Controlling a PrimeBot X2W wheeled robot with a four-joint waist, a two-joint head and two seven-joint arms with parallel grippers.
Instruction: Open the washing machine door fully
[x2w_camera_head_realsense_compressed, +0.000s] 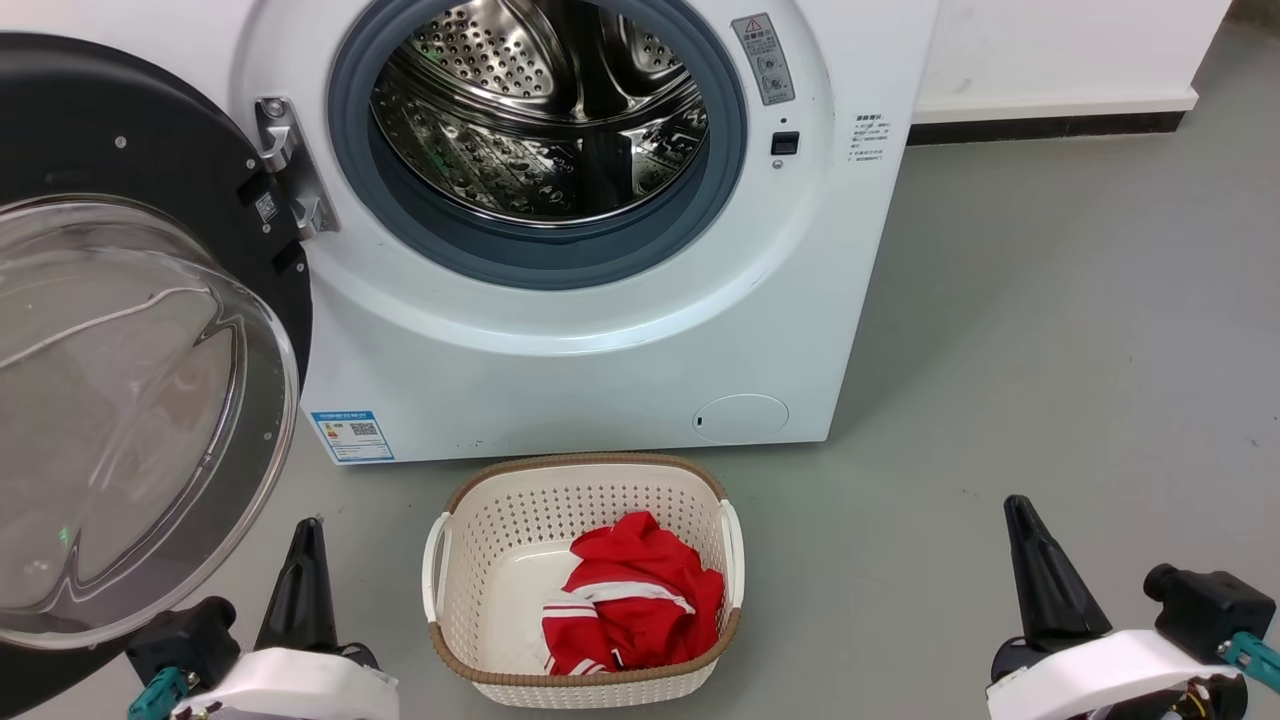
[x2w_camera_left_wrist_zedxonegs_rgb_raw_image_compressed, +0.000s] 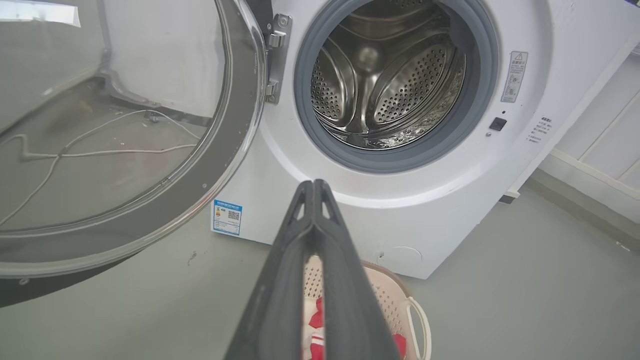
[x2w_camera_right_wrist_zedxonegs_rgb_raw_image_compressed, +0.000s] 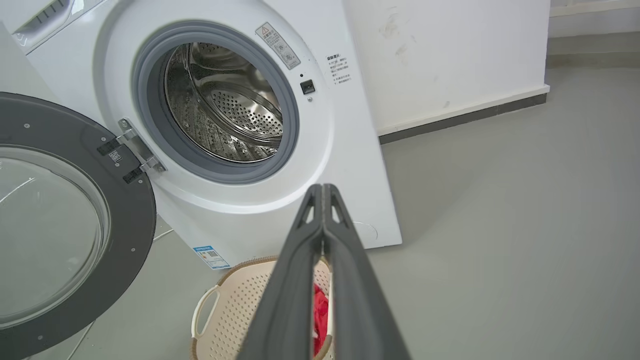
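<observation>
Both grippers sit nearest, low at the near edge of the head view: the left gripper (x2w_camera_head_realsense_compressed: 308, 532) has its two dark fingers pressed together on nothing, and the right gripper (x2w_camera_head_realsense_compressed: 1018, 508) is likewise closed and empty, well apart from it on the right. Between them on the grey floor (x2w_camera_head_realsense_compressed: 1030, 330) stands a cream perforated basket (x2w_camera_head_realsense_compressed: 585, 463) with a brown rim, holding a crumpled red garment (x2w_camera_head_realsense_compressed: 632, 590) with white stripes. Just beyond the basket is the white washing machine (x2w_camera_head_realsense_compressed: 600, 350), its steel drum (x2w_camera_head_realsense_compressed: 540, 110) exposed inside a grey rubber ring (x2w_camera_head_realsense_compressed: 560, 258). The washing machine door (x2w_camera_head_realsense_compressed: 130, 350) is swung wide open to the left, hanging from a metal hinge (x2w_camera_head_realsense_compressed: 290, 165) at the left side of the opening, with its clear glass bowl bulging toward the near side. The left gripper is just to the right of the door's lower edge and not touching it. A small round flap (x2w_camera_head_realsense_compressed: 740, 418) sits low on the machine's front, and a blue label (x2w_camera_head_realsense_compressed: 350, 436) at its lower left.
</observation>
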